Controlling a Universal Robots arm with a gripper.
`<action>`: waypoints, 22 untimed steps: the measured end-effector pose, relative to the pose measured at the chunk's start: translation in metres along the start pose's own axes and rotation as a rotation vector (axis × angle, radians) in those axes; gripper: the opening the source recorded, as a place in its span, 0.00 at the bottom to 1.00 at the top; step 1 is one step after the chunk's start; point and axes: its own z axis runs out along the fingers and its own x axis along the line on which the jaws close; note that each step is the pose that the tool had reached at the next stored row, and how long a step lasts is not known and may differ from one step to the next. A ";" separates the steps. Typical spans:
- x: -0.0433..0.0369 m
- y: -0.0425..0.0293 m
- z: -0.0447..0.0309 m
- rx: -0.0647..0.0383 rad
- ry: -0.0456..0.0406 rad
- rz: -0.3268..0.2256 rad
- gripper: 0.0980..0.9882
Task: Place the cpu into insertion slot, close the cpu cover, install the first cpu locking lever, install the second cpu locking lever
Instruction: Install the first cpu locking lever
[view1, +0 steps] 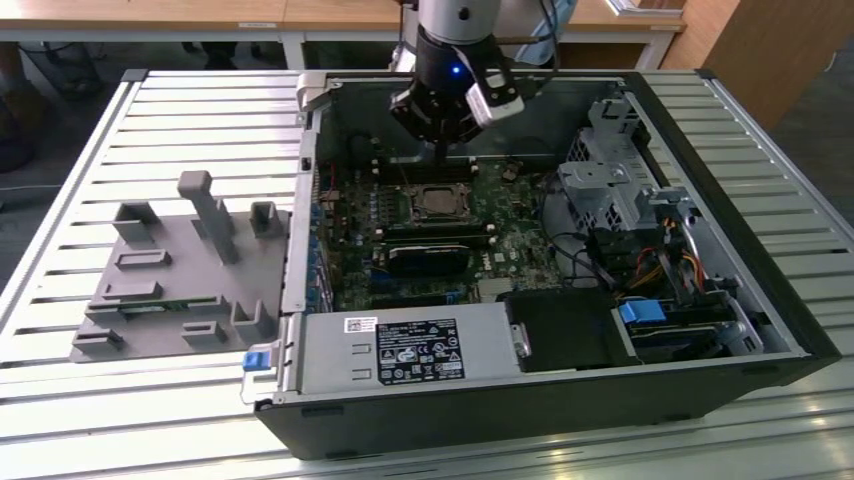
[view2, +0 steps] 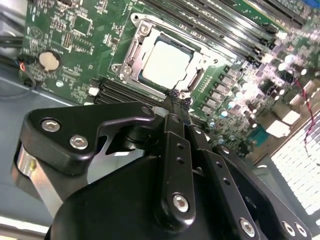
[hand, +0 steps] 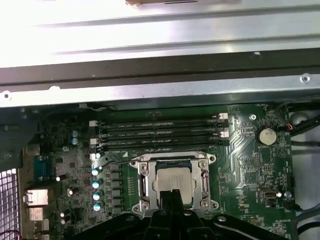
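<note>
end effector (view2: 176, 98), pinched narrow and empty, hovers near the cpu (view2: 165, 62) inside a computer case (view1: 534, 415) on a slatted table (view1: 200, 120).

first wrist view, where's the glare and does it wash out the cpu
In the first wrist view glare whitens the case wall, but the cpu stays evenly lit; in the second wrist view its metal top shines pale yet shows its edges.

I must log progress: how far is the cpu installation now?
The cpu already lies in the insertion slot, and the cpu cover looks lowered around it. The hand, shut, is at the slot's edge beside the cpu. Whether either locking lever is latched I cannot tell; those remain to confirm.
</note>
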 end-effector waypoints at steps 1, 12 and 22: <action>0.0000 0.0000 0.0001 0.000 -0.0023 -0.010 0.01; 0.0059 -0.0004 0.0012 -0.007 -0.0316 -0.029 0.01; 0.0285 -0.0020 0.0024 -0.007 -0.0358 -0.029 0.01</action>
